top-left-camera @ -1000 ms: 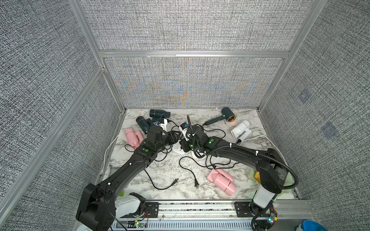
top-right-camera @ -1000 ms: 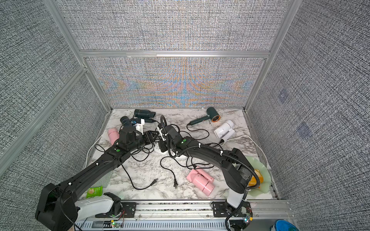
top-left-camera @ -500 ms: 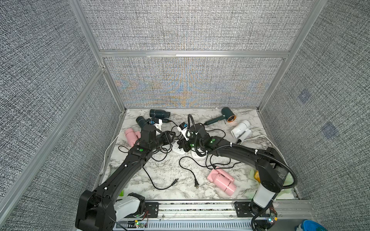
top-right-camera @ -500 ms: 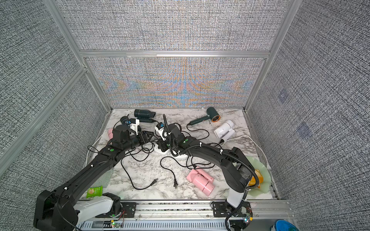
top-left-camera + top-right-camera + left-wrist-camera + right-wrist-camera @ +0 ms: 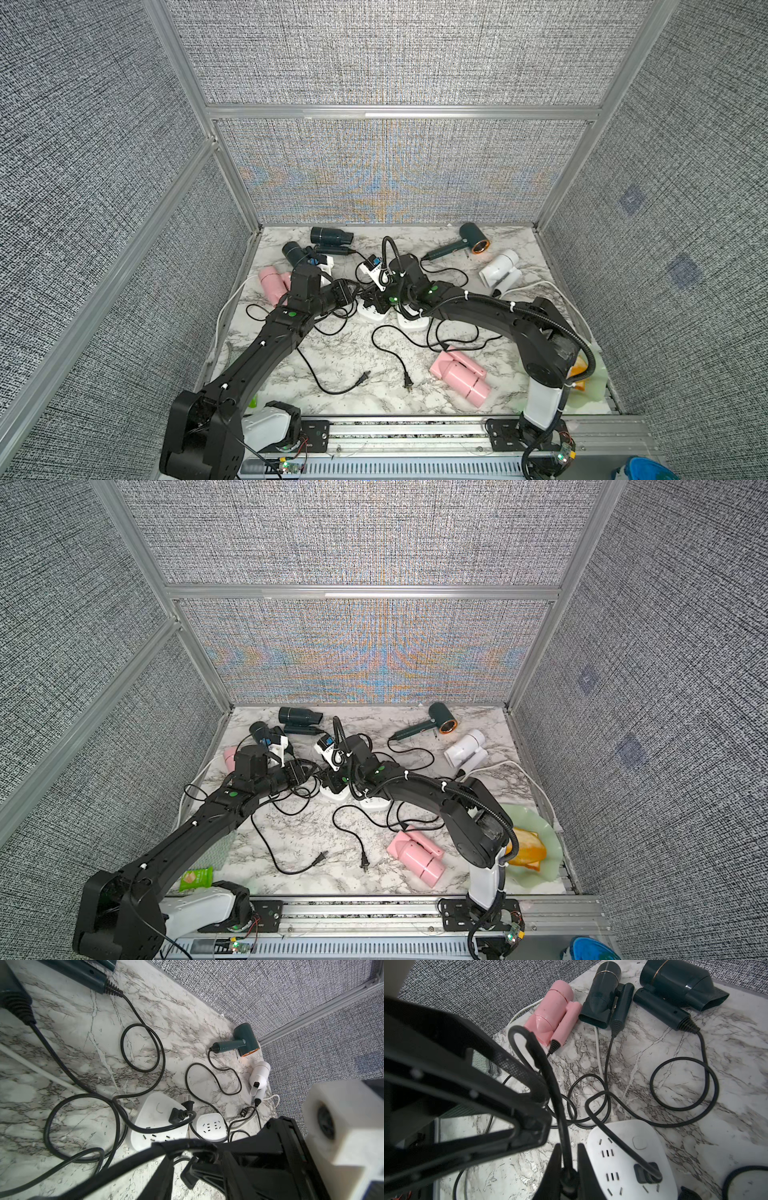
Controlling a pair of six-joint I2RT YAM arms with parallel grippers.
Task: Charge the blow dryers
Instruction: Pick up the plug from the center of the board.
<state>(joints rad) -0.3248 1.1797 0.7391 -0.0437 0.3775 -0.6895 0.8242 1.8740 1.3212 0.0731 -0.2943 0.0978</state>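
Blow dryer cord (image 5: 550,1076) tight in right tool (image 5: 569,1147) (left tool (image 5: 347,291), opening unclear, farther back)

Both top views overlook the table (image 5: 345,353); wrist views sit close.

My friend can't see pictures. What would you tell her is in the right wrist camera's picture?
The right claw is shut on a black cord next to a white socket block that has one black plug in it. Beyond them, a pink blow dryer and two dark teal blow dryers lie on the marble table.
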